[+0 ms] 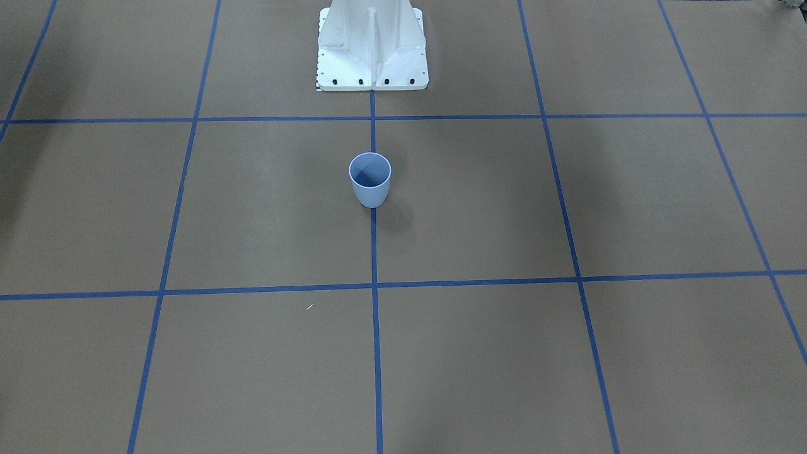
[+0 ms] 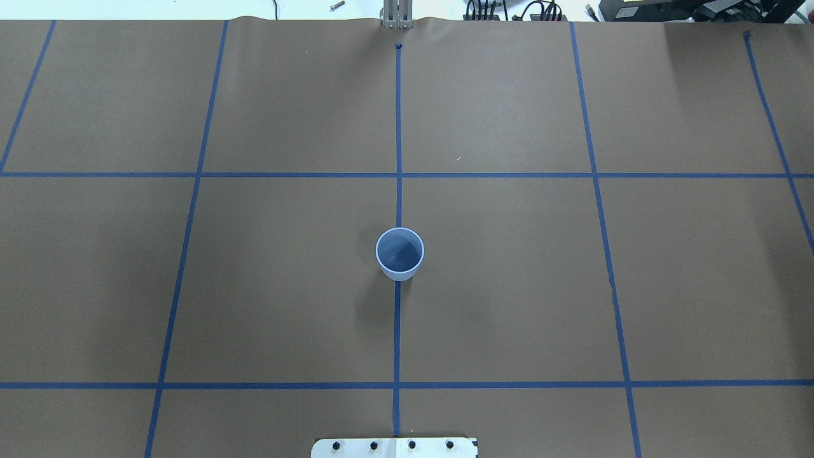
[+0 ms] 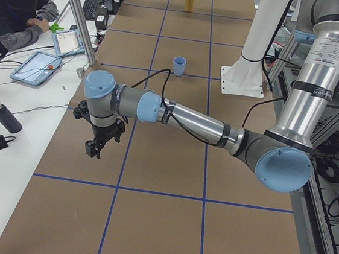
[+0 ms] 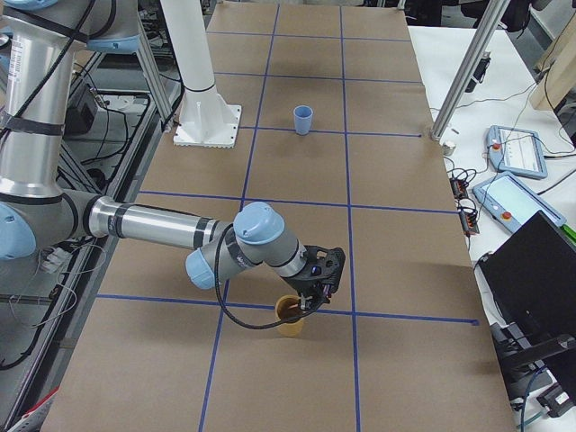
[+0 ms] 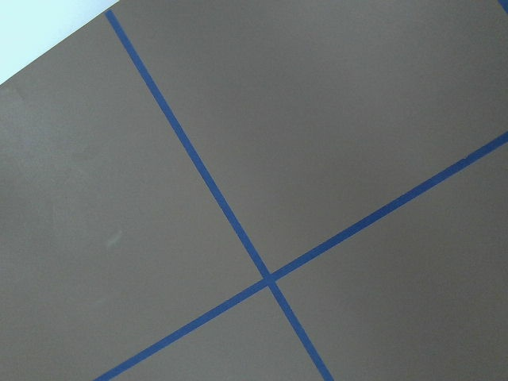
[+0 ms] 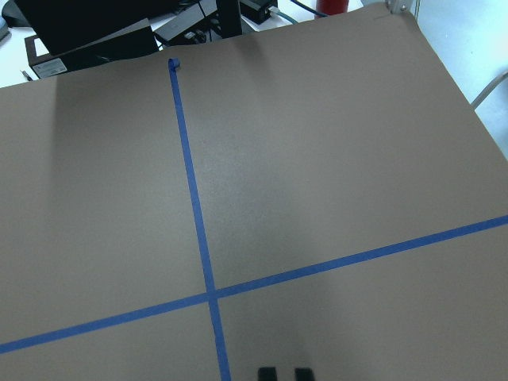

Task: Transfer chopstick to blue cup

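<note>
The blue cup (image 1: 370,180) (image 2: 399,254) stands upright and empty on the centre tape line, a short way in front of the robot's base; it also shows small in both side views (image 3: 179,66) (image 4: 303,119). The chopstick is not in view. My right gripper (image 4: 301,306) hangs far off on the robot's right, right over a tan cup (image 4: 290,326). In its wrist view the right gripper (image 6: 284,373) is two dark tips with a narrow gap, so I cannot tell its state. My left gripper (image 3: 92,150) hovers over bare paper; its state cannot be told.
The white robot base (image 1: 372,50) (image 2: 394,447) stands behind the blue cup. Blue tape lines grid the brown paper. Beside the table are a seated person (image 3: 17,14), tablets (image 3: 39,66) and a dark bottle (image 3: 4,117). A laptop (image 4: 531,279) and pendants lie at the other side.
</note>
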Controlling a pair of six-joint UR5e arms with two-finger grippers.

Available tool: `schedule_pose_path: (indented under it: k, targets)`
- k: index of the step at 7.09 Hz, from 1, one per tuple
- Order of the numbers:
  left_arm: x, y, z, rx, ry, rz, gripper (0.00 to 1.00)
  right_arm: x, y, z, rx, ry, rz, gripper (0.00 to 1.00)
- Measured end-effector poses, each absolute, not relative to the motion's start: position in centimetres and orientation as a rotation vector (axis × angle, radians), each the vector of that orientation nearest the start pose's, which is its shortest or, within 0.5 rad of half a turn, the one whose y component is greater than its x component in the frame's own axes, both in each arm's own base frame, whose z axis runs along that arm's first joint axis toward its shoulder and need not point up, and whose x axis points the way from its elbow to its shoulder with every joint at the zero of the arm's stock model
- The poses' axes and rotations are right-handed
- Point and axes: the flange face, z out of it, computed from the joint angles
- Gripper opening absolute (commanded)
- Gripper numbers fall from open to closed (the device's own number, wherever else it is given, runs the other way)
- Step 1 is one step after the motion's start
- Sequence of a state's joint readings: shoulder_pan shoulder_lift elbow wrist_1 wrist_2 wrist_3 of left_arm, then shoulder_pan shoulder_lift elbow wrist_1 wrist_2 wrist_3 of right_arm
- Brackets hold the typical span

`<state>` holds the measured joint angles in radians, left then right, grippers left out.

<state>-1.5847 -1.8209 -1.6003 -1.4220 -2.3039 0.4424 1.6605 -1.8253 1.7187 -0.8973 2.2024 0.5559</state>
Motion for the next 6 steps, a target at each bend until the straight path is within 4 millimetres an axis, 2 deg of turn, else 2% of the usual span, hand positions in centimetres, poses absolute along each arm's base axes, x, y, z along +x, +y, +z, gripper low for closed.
schedule_pose_path:
  k: [2, 3, 4, 6]
  targets:
    - [-7.4, -59.0, 52.7, 0.283, 0.706, 0.438, 0.98, 14.4, -39.3, 61.8, 0.424, -0.712, 0.382, 0.00]
    - [-7.4, -58.9, 52.8, 0.278, 0.709, 0.429, 0.98, 16.1, -39.0, 59.9, 0.421, -0.697, 0.359, 0.00]
    - [-7.4, -58.9, 52.9, 0.270, 0.710, 0.414, 0.98, 17.6, -39.8, 56.9, 0.415, -0.687, 0.352, 0.00]
    - [-7.4, -58.1, 54.1, 0.249, 0.714, 0.391, 0.98, 19.1, -43.3, 51.1, 0.399, -0.689, 0.353, 0.00]
